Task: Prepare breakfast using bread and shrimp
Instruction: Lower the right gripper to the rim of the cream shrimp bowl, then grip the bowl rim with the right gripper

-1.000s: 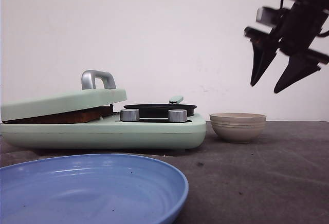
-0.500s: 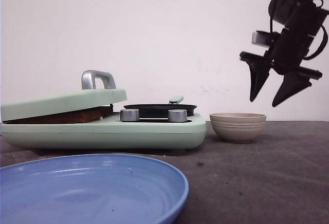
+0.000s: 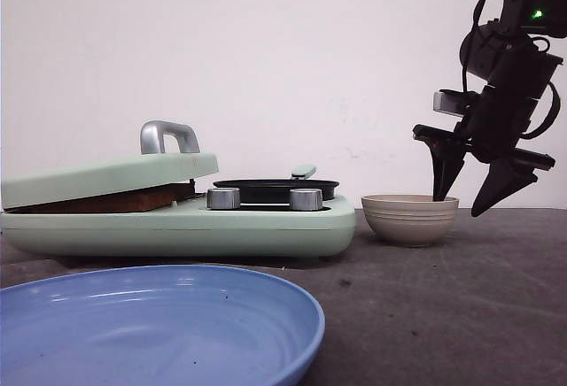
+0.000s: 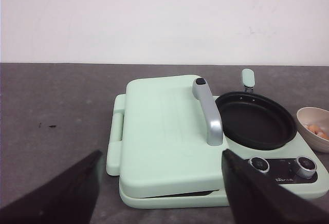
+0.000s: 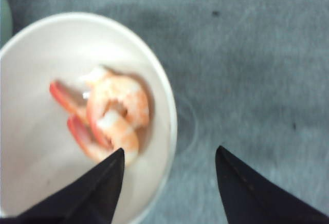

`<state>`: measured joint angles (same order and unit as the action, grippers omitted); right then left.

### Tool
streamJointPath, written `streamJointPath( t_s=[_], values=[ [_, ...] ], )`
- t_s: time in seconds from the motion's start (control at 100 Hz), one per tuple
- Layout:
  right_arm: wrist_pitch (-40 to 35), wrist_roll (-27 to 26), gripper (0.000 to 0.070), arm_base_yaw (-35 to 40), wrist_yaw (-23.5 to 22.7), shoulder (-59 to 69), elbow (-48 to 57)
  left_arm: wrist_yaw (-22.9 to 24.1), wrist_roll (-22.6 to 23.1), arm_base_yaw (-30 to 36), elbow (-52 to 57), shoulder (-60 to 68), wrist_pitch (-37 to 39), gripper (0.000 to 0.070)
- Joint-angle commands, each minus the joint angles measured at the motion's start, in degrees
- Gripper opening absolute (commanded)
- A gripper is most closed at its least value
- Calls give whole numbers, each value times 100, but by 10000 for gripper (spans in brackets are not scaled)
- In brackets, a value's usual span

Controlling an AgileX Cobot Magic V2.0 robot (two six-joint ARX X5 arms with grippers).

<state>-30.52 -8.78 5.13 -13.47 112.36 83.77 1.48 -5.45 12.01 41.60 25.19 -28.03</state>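
A pale green breakfast maker (image 3: 177, 218) stands at the left with its lid (image 4: 164, 131) down on a brown-crusted slice of bread (image 3: 115, 201); only the slice's edge shows. A black pan (image 4: 254, 120) sits in its right half. A beige bowl (image 3: 409, 218) to the right holds pink shrimp (image 5: 110, 118). My right gripper (image 3: 461, 204) is open, one finger over the bowl's rim and one outside it; it straddles the rim in the right wrist view (image 5: 169, 154). My left gripper (image 4: 162, 154) is open and empty, above and in front of the maker.
A blue plate (image 3: 151, 324) lies at the front left. Two silver knobs (image 3: 266, 198) sit on the maker's front. The dark grey table (image 3: 461, 306) stretches to the right of the bowl. A white wall stands behind.
My right gripper has come down from high at the right to the bowl's rim, still open. Nothing else has moved.
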Motion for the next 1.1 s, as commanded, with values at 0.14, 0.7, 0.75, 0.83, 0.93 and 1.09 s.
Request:
streamJointPath(
  t_s=[0.14, 0.7, 0.75, 0.83, 0.93, 1.09],
  values=[
    [94, 37, 338, -2, 0, 341, 109, 24, 55, 0, 31, 24, 61, 406],
    [323, 26, 337, -2, 7, 382, 109, 24, 55, 0, 31, 24, 63, 406],
    [337, 26, 337, -2, 7, 396, 109, 24, 57, 0, 31, 24, 63, 406],
    [326, 22, 336, -2, 4, 422, 109, 24, 55, 0, 31, 24, 63, 406],
    [293, 24, 322, -2, 7, 455, 109, 24, 55, 0, 31, 24, 66, 406],
    [291, 26, 173, 4, 2, 455, 109, 24, 52, 0, 31, 24, 66, 406]
  ],
)
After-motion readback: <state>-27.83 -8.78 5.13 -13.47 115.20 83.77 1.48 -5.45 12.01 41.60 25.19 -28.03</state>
